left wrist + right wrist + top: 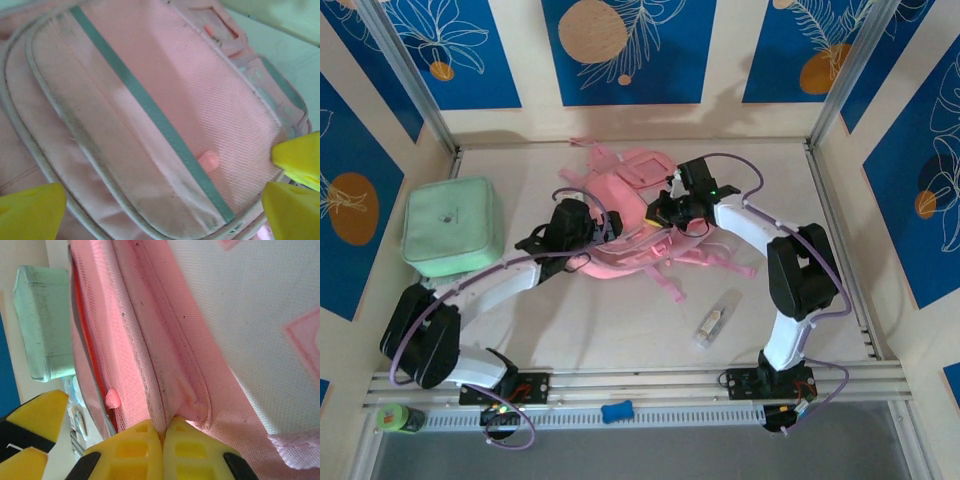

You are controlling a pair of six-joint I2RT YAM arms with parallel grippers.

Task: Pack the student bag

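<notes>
Because the student bag (638, 172) lies limp and flat in the middle of the table (620, 330), I read the right claw (162, 427) as the anchor. Its yellow fingers are pressed together on a ridge of pink fabric along the bag's edge, probably to lift that lip and keep the mouth gaping. Beside that pinch a narrow slit with reddish lining shows, so I judge the bag partly open. The left claw (162, 200) hangs over the bag's front panel with its fingers spread wide and nothing between them, free to fetch. Left of the bag, well apart from it, sits the mint-green soft case (452, 225). A small clear packet (717, 320) lies beyond the bag's straps on the near right. Either could be meant to go in.
</notes>
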